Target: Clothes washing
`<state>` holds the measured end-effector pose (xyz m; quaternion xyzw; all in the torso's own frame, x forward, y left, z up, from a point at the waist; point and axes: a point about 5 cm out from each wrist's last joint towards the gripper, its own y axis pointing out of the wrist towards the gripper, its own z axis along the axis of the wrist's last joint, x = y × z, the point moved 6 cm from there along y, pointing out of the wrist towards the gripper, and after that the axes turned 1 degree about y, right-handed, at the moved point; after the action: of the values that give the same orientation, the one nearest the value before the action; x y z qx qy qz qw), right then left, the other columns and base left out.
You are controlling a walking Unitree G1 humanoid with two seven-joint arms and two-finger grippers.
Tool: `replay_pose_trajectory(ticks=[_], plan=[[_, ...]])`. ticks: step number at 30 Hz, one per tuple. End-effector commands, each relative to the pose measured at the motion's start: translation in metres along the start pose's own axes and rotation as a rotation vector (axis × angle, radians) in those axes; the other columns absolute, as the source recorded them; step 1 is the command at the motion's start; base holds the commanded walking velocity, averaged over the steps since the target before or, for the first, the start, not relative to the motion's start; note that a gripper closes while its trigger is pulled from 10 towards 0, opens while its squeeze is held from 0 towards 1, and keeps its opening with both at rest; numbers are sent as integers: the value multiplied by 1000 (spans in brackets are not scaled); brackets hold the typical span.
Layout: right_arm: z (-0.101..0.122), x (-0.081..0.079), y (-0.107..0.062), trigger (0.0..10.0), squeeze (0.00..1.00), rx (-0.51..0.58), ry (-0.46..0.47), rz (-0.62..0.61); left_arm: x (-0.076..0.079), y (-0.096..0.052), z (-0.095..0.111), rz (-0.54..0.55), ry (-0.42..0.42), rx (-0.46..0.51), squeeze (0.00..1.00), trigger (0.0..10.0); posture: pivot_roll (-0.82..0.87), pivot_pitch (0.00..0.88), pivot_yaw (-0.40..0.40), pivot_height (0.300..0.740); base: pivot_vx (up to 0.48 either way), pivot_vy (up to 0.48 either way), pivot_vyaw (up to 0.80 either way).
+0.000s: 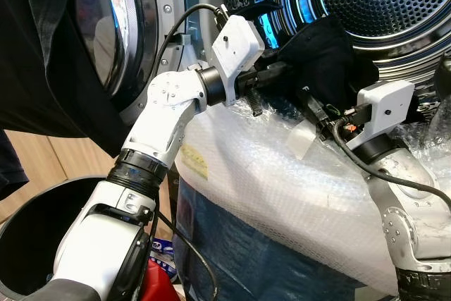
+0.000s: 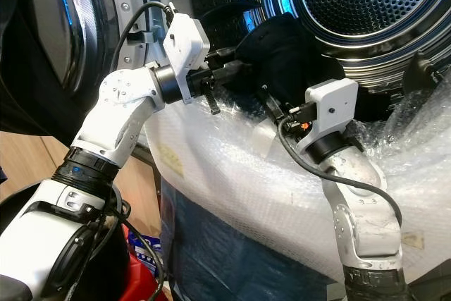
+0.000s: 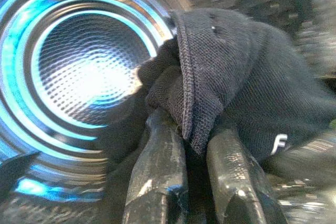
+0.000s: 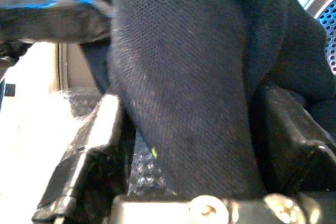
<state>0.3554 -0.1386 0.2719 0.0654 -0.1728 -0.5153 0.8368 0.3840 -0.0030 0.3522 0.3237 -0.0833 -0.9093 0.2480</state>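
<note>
A black garment (image 1: 320,54) lies bunched on the lower lip of the washing machine's drum (image 1: 384,1), half inside the mouth. My left gripper (image 1: 273,74) reaches in from the left and is shut on a fold of it. In the left wrist view the two fingers (image 3: 157,171) pinch the ribbed hem of the garment (image 3: 236,77), with the drum behind. My right gripper (image 1: 312,103) comes up from below right. Its fingers (image 4: 86,156) stand wide open around a thick fold of the garment (image 4: 189,87).
The machine's round door (image 1: 106,26) stands open at the left, and dark cloth (image 1: 42,68) hangs over it. Bubble wrap (image 1: 282,181) covers the machine's front below the opening. A black basket (image 1: 28,230) stands on the floor at lower left.
</note>
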Motion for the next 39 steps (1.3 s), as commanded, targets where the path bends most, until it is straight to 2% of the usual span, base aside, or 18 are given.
replay_pose_trajectory(ticks=[1,3,6,7,11,13,17,20,23,29,31,33,37,38,39], plan=[[-61,-6,-20,10000,0,-232,79,23,-22,-2,9,97,22,10,0,0,-95,14,-7,740,0,0,0],[-59,-3,-23,10000,0,-228,64,26,-29,-3,10,135,17,17,0,0,-95,15,-8,740,0,0,0],[-57,9,-39,10000,0,-241,23,35,-42,-6,12,210,14,25,0,0,-98,15,-10,740,0,0,0],[-58,10,-49,10000,0,-257,-10,69,-42,-7,13,214,21,28,0,0,-98,14,-11,740,0,0,0],[-56,13,-56,10000,0,-259,-27,79,-44,-7,13,222,16,32,0,0,-98,15,-10,740,0,0,0],[-49,23,-65,10000,0,-246,-36,57,-46,-7,13,239,19,30,0,0,-97,15,-10,740,0,0,0],[-47,31,-70,10000,0,-241,-37,28,-51,-8,14,272,24,35,0,0,-100,17,-8,740,0,0,0],[-44,47,-76,10000,0,-231,-50,-37,-58,-10,16,307,24,41,0,0,-99,18,-7,740,0,0,0],[-35,55,-79,10000,0,-190,-27,-72,-57,-10,16,304,24,43,0,0,-98,17,-7,740,0,0,0],[-28,53,-76,10000,0,-152,28,-73,-56,-10,16,298,24,43,0,0,-99,17,-8,740,0,0,0],[-25,52,-75,10000,0,-137,32,-72,-55,-9,17,295,25,47,0,0,-99,17,-8,740,0,0,0],[-28,53,-72,10000,0,-157,-3,-77,-53,-8,18,288,21,55,0,0,-99,18,-8,740,0,0,0],[-26,56,-70,10000,0,-141,16,-101,-53,-8,18,285,20,55,0,0,-96,16,-10,740,0,0,0],[-24,58,-69,10000,353,-129,10,-108,-53,-8,18,285,21,56,0,0,-96,16,-10,740,0,0,0],[-22,60,-69,10000,1000,-120,13,-117,-53,-8,18,285,22,56,0,0,-96,16,-10,740,0,0,0]])
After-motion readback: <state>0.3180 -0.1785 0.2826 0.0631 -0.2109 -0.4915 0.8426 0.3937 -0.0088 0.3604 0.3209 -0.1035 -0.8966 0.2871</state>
